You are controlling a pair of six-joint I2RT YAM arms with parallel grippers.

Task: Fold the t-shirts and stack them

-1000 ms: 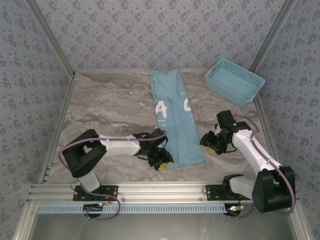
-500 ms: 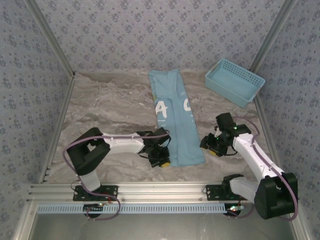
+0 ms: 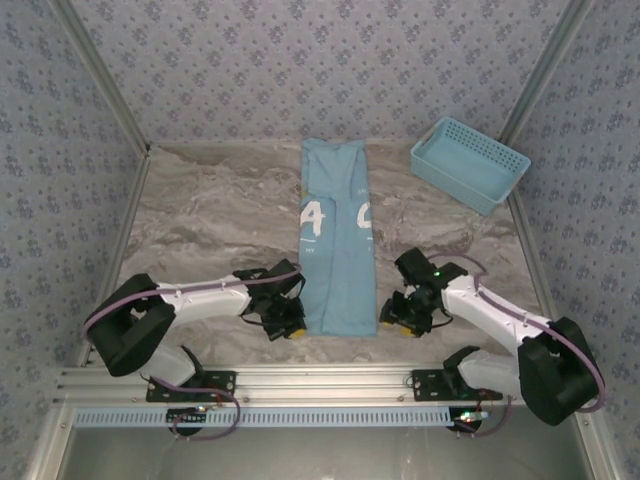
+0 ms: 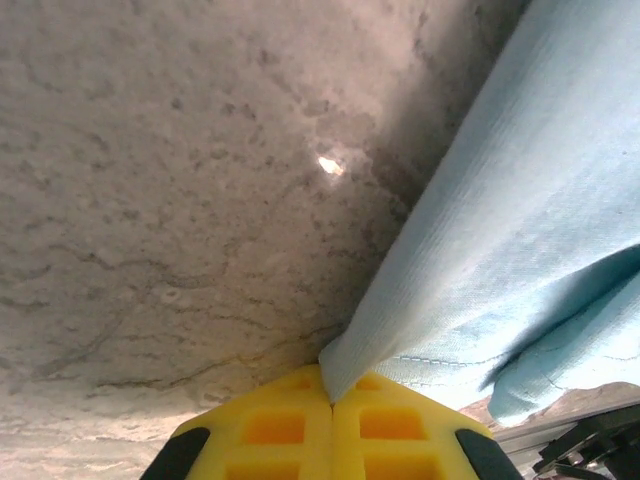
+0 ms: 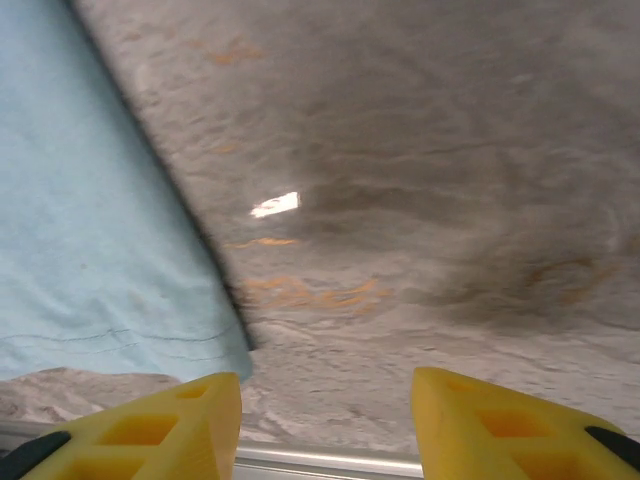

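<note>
The t-shirt (image 3: 338, 245) lies in the middle of the table (image 3: 220, 220) as a long narrow strip, one end near the back wall and the other end towards my bases. White lettering shows about halfway along it.

My left fingers (image 3: 290, 328) are together and clamped on the near left corner of the t-shirt. In my left wrist view the yellow pads (image 4: 332, 420) meet with a tip of light blue cloth (image 4: 520, 220) pinched in the seam between them, and the cloth rises up and to the right over the marbled table.

My right fingers (image 3: 406, 325) sit low, just beside the near right corner of the strip. They stand apart, with bare table between them and nothing held (the cloth's edge (image 5: 90, 220) lies off to their left, apart from the pads).

A light blue basket (image 3: 469, 163) rests at the far right corner of the table, well apart from the t-shirt.
</note>
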